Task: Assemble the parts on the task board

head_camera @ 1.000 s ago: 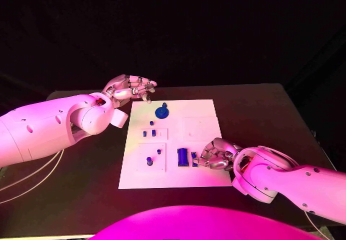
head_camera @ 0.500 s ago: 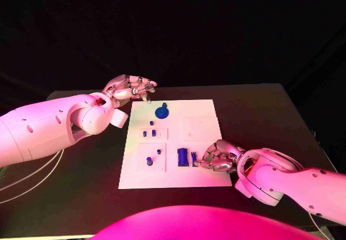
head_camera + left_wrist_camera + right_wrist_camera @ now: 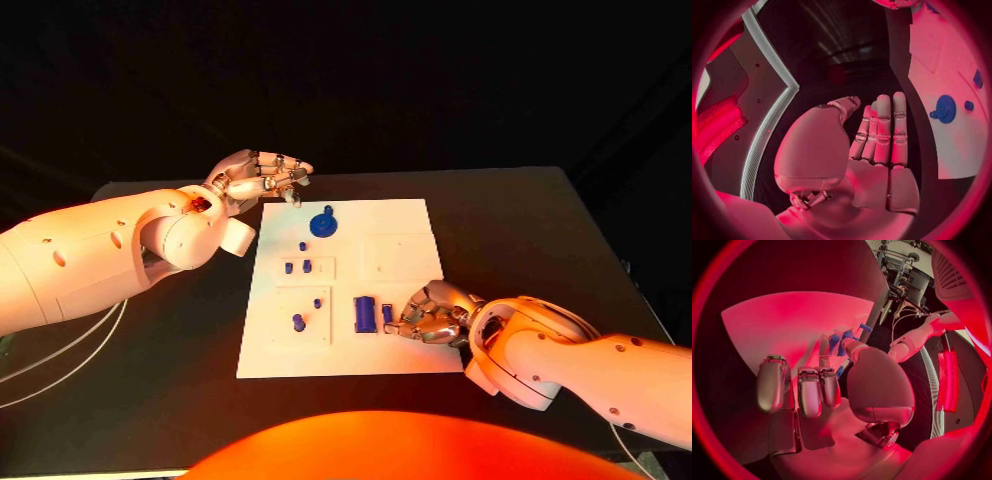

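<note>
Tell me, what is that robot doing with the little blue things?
It is fitting small blue parts onto a white task board on a black table. Its right hand is well above the board's right edge, fingers curled near a blue block; whether it grips a piece is unclear. Its left hand waits off the board's far corner, holding nothing. A round blue gear sits farther up the board.

task board (image 3: 411,225): plain white, with faint square outlines seen on its surface
round part (image 3: 325,226): deep blue, far on the board
rectangular part (image 3: 366,314): dark blue, near the right hand
small pegs (image 3: 297,266): blue
table (image 3: 519,215): black, unpatterned
left hand (image 3: 263,176): silver
right hand (image 3: 430,312): silver
arms (image 3: 101,255): white
</note>
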`<action>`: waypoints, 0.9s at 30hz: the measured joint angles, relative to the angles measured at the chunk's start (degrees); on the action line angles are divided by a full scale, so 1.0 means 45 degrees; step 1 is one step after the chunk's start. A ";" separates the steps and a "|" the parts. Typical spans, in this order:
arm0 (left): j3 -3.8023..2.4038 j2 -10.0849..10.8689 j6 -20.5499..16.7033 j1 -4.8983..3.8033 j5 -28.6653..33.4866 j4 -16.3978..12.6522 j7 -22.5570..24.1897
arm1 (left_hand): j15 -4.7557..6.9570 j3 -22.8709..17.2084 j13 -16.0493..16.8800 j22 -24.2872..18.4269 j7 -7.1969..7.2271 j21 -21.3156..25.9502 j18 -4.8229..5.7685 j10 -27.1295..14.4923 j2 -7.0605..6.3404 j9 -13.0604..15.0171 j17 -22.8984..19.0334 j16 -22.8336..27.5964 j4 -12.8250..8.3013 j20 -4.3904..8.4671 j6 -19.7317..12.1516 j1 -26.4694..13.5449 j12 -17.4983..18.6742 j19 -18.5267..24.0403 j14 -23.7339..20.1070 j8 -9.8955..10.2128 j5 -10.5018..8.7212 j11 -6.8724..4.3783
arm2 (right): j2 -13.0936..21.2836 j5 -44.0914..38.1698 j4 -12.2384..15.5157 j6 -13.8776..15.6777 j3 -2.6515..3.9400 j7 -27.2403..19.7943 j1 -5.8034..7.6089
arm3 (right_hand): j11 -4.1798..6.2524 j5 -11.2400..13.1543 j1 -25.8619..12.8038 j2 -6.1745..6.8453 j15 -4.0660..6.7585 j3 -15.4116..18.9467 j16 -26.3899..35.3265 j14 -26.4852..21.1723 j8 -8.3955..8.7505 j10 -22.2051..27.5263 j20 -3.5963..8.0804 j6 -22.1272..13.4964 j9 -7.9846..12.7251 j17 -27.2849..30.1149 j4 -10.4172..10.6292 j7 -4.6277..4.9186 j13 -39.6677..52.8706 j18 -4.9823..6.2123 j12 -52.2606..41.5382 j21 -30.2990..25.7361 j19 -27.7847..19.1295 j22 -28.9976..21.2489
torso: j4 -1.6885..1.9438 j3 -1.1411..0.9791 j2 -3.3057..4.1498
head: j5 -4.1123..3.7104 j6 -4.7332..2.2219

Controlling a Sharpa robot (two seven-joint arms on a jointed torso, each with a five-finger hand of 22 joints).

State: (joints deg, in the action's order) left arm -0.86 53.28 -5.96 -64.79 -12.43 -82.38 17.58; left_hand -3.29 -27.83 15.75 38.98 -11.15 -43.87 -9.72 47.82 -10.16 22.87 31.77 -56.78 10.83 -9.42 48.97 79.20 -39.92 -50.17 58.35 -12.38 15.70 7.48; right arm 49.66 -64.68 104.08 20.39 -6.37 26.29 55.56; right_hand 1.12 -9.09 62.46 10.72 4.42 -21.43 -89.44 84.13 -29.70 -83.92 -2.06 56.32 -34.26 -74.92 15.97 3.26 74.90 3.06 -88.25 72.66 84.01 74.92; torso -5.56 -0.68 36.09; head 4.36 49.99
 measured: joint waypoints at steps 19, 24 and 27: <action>0.0000 -0.0001 0.0001 0.0001 -0.0015 0.0001 -0.0004 | 0.0000 0.0000 0.0002 0.0001 0.0000 0.0000 0.0000 0.0000 0.0000 0.0001 -0.0001 0.0000 0.0000 0.0001 0.0000 0.0000 0.0000 0.0001 0.0000 0.0000 0.0000 0.0000 | -0.0410 -0.0233 -0.0606 0.0050 0.0004 0.0124 -0.0038 | 0.0000 0.0000 0.0452 -0.0151 0.0000 0.0053 0.0000 0.0000 -0.0001 0.0000 0.0000 0.0042 -0.0006 0.0002 -0.0053 -0.0042 -0.0001 0.0000 0.0000 0.0000 0.0000 -0.0002 | -0.0009 0.0004 -0.0006 | 0.0032 0.0000; 0.0000 -0.0007 0.0001 0.0001 -0.0017 0.0002 -0.0005 | 0.0000 -0.0001 0.0002 0.0002 0.0000 0.0000 0.0000 0.0000 0.0000 0.0000 -0.0001 0.0000 0.0000 0.0001 0.0000 0.0000 0.0000 0.0001 0.0000 0.0000 0.0000 0.0000 | -0.0518 -0.0305 -0.0673 0.0113 0.0004 0.0129 -0.0040 | 0.0000 0.0000 0.0452 -0.0152 0.0000 0.0053 0.0000 0.0000 -0.0001 0.0000 0.0000 0.0042 -0.0010 0.0003 -0.0053 -0.0042 0.0010 0.0001 0.0000 0.0000 0.0000 -0.0002 | -0.0013 0.0004 -0.0009 | 0.0037 0.0000; 0.0000 -0.0010 0.0001 0.0001 -0.0017 0.0003 -0.0005 | 0.0000 0.0000 0.0003 0.0002 0.0000 0.0000 0.0000 0.0000 0.0000 0.0001 -0.0001 0.0000 0.0000 0.0001 0.0000 0.0000 0.0000 0.0001 0.0000 0.0000 0.0000 0.0000 | -0.0547 -0.0346 -0.0678 0.0156 0.0008 0.0129 -0.0042 | 0.0000 0.0000 0.0502 -0.0101 0.0000 0.0052 0.0000 0.0000 -0.0001 0.0000 0.0000 0.0042 -0.0010 0.0003 -0.0053 -0.0042 0.0010 0.0000 0.0000 0.0000 0.0000 -0.0003 | -0.0010 0.0005 -0.0009 | 0.0029 0.0000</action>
State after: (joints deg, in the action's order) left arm -0.86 53.23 -5.95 -64.78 -12.51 -82.36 17.56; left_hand -3.29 -27.83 15.76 38.99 -11.15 -43.87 -9.72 47.82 -10.16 22.87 31.76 -56.78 10.83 -9.42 48.97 79.20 -39.92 -50.16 58.35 -12.38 15.70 7.48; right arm 47.20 -66.24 101.03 21.09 -6.33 26.87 55.37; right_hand 1.12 -9.09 64.72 10.26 4.42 -21.20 -89.44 84.13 -29.71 -83.92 -2.06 56.50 -34.30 -74.91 15.73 3.08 74.95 3.06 -88.25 72.66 84.01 74.90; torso -5.60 -0.66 36.05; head 4.49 49.99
